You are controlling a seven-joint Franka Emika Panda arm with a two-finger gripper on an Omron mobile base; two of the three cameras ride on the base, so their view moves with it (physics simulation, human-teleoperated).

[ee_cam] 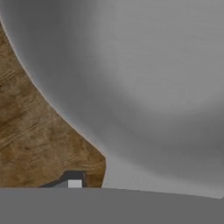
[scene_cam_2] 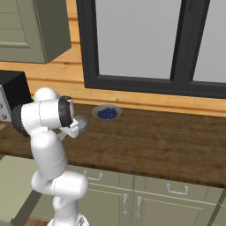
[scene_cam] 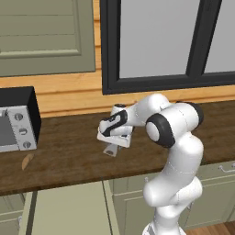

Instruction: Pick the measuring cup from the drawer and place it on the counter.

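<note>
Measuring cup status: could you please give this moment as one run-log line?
tool: shut on measuring cup | cup: over counter | drawer: open | blueberry bowl: on counter

White arm rises from the base, elbow folded high, forearm reaching forward and left, wrist bent down. The gripper hangs low, jaws clamped on the measuring cup, one dark fingertip showing beside it, with a gap between.

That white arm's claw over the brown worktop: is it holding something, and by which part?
Yes. The gripper is shut on the small grey metallic round measuring cup, held above the dark brown wood-grain counter. Which part of the cup it pinches cannot be told; the hand hides it.
</note>
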